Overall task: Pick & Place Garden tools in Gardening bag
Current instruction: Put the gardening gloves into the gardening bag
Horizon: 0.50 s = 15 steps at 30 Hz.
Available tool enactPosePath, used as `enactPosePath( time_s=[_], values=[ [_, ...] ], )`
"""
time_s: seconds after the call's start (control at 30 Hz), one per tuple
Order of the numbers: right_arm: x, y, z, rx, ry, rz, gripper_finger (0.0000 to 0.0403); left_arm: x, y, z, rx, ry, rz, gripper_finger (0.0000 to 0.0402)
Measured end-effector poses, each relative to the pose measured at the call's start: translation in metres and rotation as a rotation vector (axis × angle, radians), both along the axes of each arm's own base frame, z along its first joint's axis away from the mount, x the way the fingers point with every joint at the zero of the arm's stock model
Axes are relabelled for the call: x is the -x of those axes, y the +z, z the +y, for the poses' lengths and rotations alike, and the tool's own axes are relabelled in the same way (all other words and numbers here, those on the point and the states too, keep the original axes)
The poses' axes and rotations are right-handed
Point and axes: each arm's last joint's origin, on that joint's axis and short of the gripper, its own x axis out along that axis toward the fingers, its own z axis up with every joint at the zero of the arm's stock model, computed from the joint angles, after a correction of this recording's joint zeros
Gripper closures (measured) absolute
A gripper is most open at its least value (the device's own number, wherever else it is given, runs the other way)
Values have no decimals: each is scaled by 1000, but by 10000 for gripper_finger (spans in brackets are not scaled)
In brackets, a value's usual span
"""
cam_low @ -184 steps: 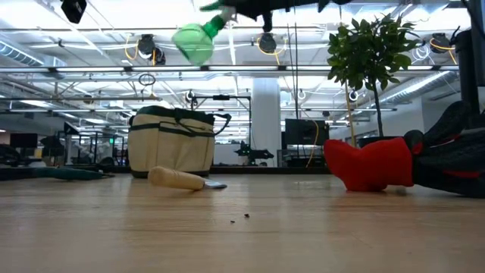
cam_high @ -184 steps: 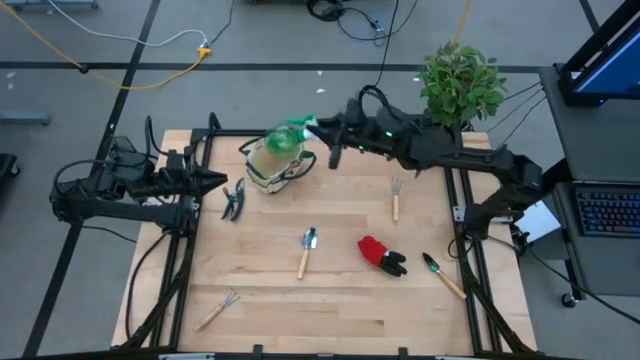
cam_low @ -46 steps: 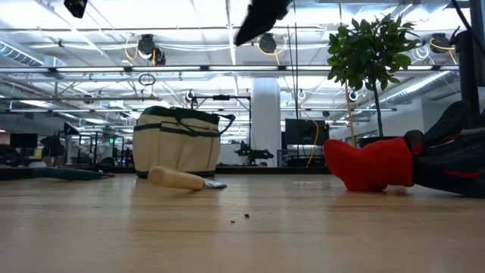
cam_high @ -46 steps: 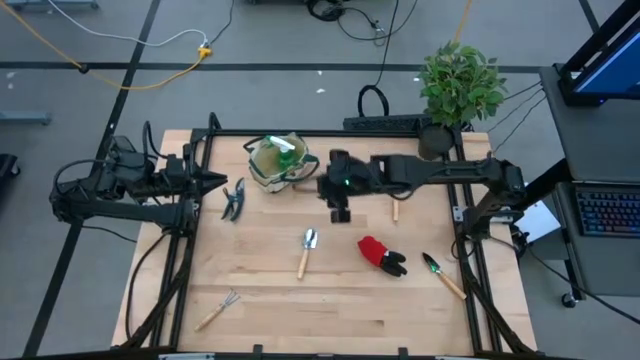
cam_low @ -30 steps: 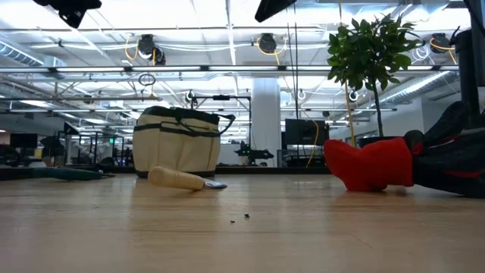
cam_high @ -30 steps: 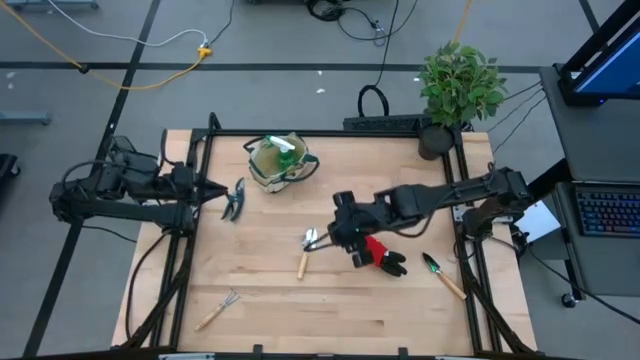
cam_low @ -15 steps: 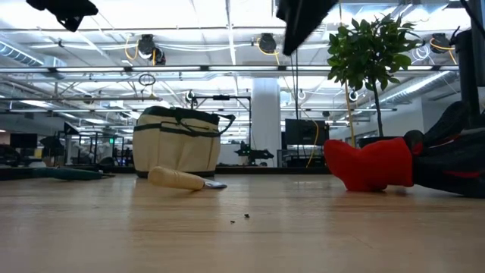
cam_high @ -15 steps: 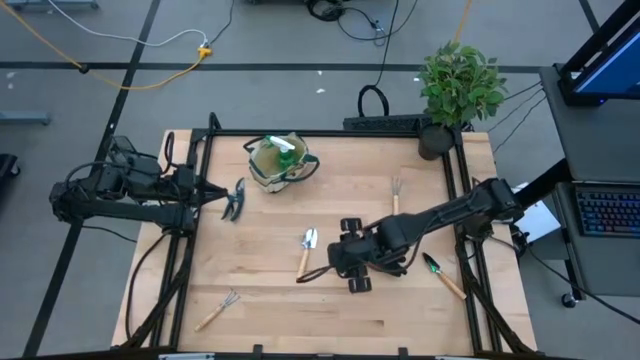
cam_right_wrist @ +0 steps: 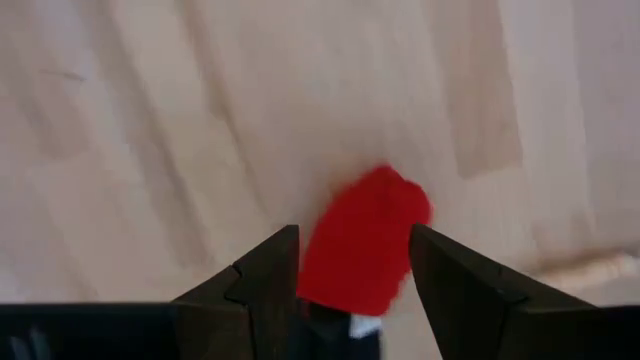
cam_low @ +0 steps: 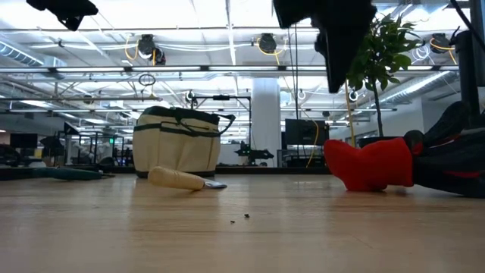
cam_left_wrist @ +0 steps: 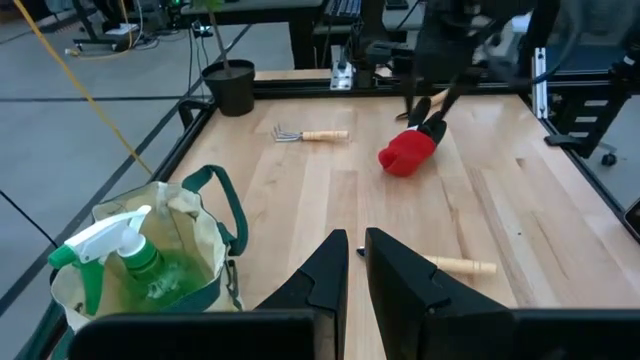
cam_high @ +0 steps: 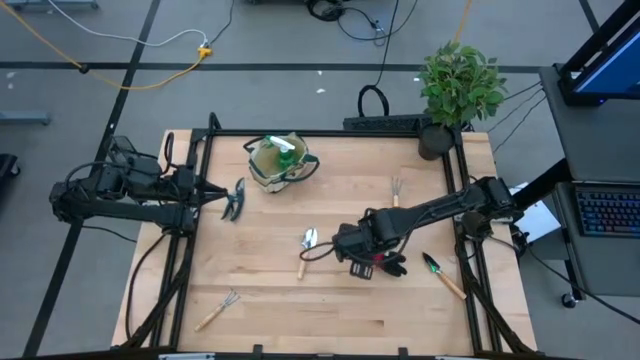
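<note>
- Right gripper (cam_right_wrist: 350,270) hangs over the red-black gloves (cam_right_wrist: 365,240), fingers spread, nothing between them; gloves lie directly below on the table (cam_high: 350,310)
- Left gripper (cam_left_wrist: 355,262) pinched together, beside the gardening bag (cam_left_wrist: 190,250)

Grey concrete floor (cam_high: 250,90) surrounds the wooden table (cam_high: 270,300), crossed by a yellow cable (cam_high: 150,75) and black cords. A keyboard (cam_high: 605,212) sits on a side desk. Beyond, ceiling strip lights (cam_low: 227,15), pipes and a white column (cam_low: 266,121)
</note>
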Motion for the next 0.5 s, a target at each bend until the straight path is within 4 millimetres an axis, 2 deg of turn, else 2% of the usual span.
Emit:
enactPosePath(
  time_s=[0.23, 0.5],
  values=[
    [10, -32, -5, -27, -86, 98, 217, 0, 0, 0, 0, 0, 0, 355],
    [12, -64, -11, -33, -116, 67, 217, 0, 0, 0, -1, 2, 0, 355]
  ],
)
